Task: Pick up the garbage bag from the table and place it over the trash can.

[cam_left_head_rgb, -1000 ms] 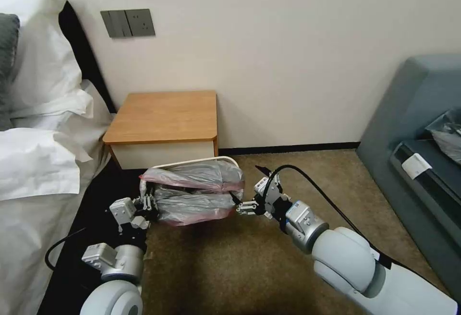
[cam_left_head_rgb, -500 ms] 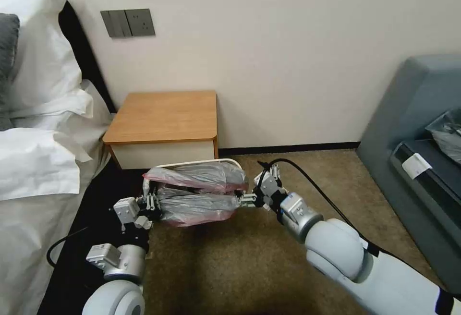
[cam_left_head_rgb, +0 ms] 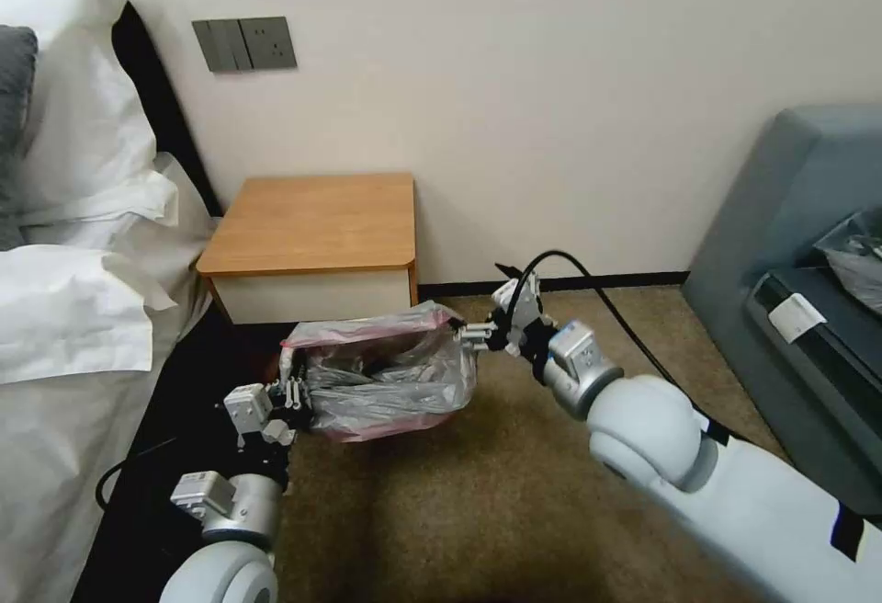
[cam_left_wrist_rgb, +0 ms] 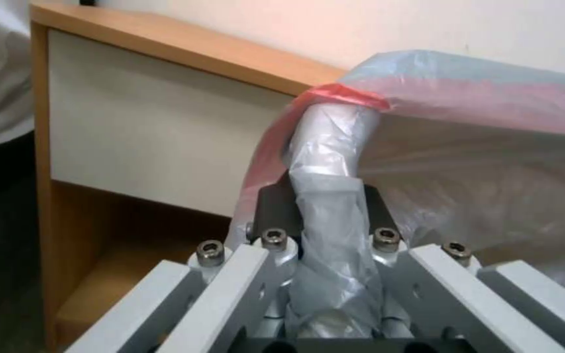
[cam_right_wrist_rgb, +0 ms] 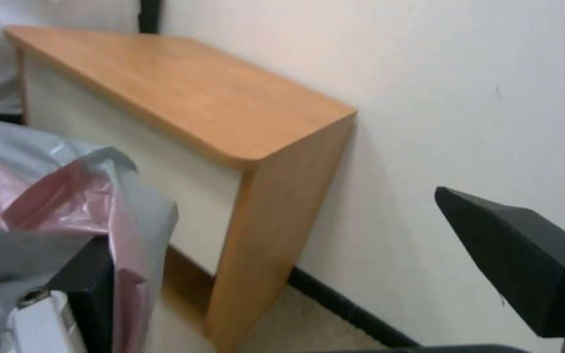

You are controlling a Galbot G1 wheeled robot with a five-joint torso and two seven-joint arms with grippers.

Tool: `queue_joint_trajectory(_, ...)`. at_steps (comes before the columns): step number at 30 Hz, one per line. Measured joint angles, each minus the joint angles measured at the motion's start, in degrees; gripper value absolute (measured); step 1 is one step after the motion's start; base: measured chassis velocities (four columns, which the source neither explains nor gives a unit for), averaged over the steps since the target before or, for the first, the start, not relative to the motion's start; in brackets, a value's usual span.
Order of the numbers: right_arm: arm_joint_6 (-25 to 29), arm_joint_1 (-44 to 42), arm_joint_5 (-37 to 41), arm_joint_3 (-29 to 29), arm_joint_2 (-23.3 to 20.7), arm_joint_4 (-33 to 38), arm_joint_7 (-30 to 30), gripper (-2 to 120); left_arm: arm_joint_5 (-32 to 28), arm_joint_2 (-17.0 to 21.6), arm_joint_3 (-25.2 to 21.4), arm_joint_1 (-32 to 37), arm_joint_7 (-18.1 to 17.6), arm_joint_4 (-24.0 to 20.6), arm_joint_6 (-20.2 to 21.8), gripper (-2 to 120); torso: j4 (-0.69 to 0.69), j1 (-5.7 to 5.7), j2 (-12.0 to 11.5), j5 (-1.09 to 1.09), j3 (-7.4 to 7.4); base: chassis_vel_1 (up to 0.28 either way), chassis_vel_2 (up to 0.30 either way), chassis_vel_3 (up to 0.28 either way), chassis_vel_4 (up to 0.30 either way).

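Left tool (cam_left_head_rgb: 296, 394) pinches the garbage bag (cam_left_head_rgb: 390, 381) at its near-left rim. Right tool (cam_left_head_rgb: 471, 335), jaws wide, sits at the bag's far-right corner, near the nightstand (cam_left_head_rgb: 312, 221).

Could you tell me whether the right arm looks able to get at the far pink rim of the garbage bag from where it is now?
Probably yes: the right gripper is open at the garbage bag's far right corner, nothing between.
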Motion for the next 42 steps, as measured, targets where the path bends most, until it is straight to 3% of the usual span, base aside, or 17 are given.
queue_joint_trajectory(12,-1.58,6.09,8.12,-0.42,-1.61,-5.76,-3.17,100,0.91,0.2,-0.38,0.18,2.75,1.11,-2.55,8,0.0,0.0,0.0,0.0,0.0,0.0,0.0,0.0,0.0)
queue_joint_trajectory(18,-6.88,11.35,18.66,-0.73,-3.22,-9.28,-9.32,100,2.58,0.0,-0.48,0.27,5.56,2.13,-3.7,8,0.0,0.0,0.0,0.0,0.0,0.0,0.0,0.0,0.0)
queue_joint_trajectory(26,-10.94,15.26,25.41,-2.32,-3.7,-13.97,-15.65,100,3.48,0.07,-0.96,0.29,8.43,2.51,-3.96,8,0.0,0.0,0.0,0.0,0.0,0.0,0.0,0.0,0.0)
queue_joint_trajectory(28,-11.77,15.88,25.85,-2.48,-3.63,-14.72,-16.72,100,3.58,0.06,-0.98,0.3,8.82,2.59,-3.97,8,0.0,0.0,0.0,0.0,0.0,0.0,0.0,0.0,0.0)
queue_joint_trajectory(32,-14.59,18.45,25.24,-3.18,-3.03,-19.54,-24.67,100,3.68,-0.12,-0.98,0.37,10.42,2.66,-3.98,8,0.0,0.0,0.0,0.0,0.0,0.0,0.0,0.0,0.0)
queue_joint_trajectory(42,-14.67,21.73,24.7,-7.13,-2.49,-24.9,-30.19,100,3.06,-0.37,-0.99,0.5,12.81,2.88,-4.41,8,-0.01,0.0,0.0,0.0,0.0,0.0,0.0,0.0,0.0)
